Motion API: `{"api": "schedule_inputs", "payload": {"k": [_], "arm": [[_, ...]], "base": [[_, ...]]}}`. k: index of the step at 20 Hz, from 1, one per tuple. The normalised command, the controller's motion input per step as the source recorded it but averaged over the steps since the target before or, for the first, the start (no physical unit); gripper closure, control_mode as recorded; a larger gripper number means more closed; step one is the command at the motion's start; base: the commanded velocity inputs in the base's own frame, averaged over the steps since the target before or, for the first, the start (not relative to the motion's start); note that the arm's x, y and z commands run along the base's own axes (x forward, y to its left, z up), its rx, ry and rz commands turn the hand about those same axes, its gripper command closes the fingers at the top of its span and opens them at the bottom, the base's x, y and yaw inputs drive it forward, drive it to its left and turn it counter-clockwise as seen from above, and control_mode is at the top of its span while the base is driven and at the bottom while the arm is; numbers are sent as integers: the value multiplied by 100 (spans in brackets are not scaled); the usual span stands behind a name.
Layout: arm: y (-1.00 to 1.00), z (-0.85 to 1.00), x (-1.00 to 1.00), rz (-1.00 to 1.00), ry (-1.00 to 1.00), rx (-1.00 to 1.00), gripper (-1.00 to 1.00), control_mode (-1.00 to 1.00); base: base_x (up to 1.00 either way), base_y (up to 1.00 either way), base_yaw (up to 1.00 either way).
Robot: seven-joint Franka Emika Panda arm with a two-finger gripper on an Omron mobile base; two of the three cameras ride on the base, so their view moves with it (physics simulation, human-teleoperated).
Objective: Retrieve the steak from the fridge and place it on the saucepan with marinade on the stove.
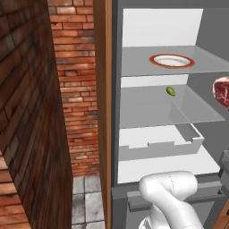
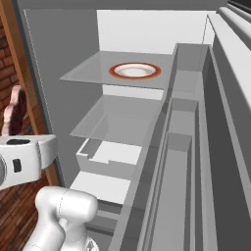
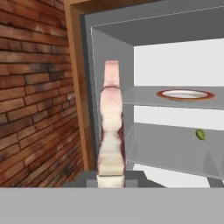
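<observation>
The pincer [image 3: 110, 183] was pinching the steak [image 3: 111, 127], which stood on edge between the tips in the hand view, pale fat along its rim. In the left base view the steak [image 1: 222, 91] showed at the right edge, held in the air outside the open fridge [image 1: 115, 112]. Inside the fridge, an orange-rimmed white plate [image 1: 171, 60] lay on the upper shelf [image 1: 134, 62], and a small green fruit [image 1: 171, 91] sat on the glass shelf [image 1: 147, 109] below it. A white drawer [image 1: 156, 145] sat under that shelf. To the left stood a wooden cabinet side [image 1: 102, 89] and a brick wall [image 1: 74, 89].
</observation>
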Motion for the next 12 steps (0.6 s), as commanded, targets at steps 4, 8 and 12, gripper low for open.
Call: {"api": "schedule_inputs", "payload": {"k": [4,8,12], "arm": [[1,-13,-49,0,4,0,100,-100],[-2,0,-51,0,2,0,100,-100],[0,0,-24,0,0,0,100,-100]], "base": [[0,0,0],[0,0,0],[0,0,0]]}}
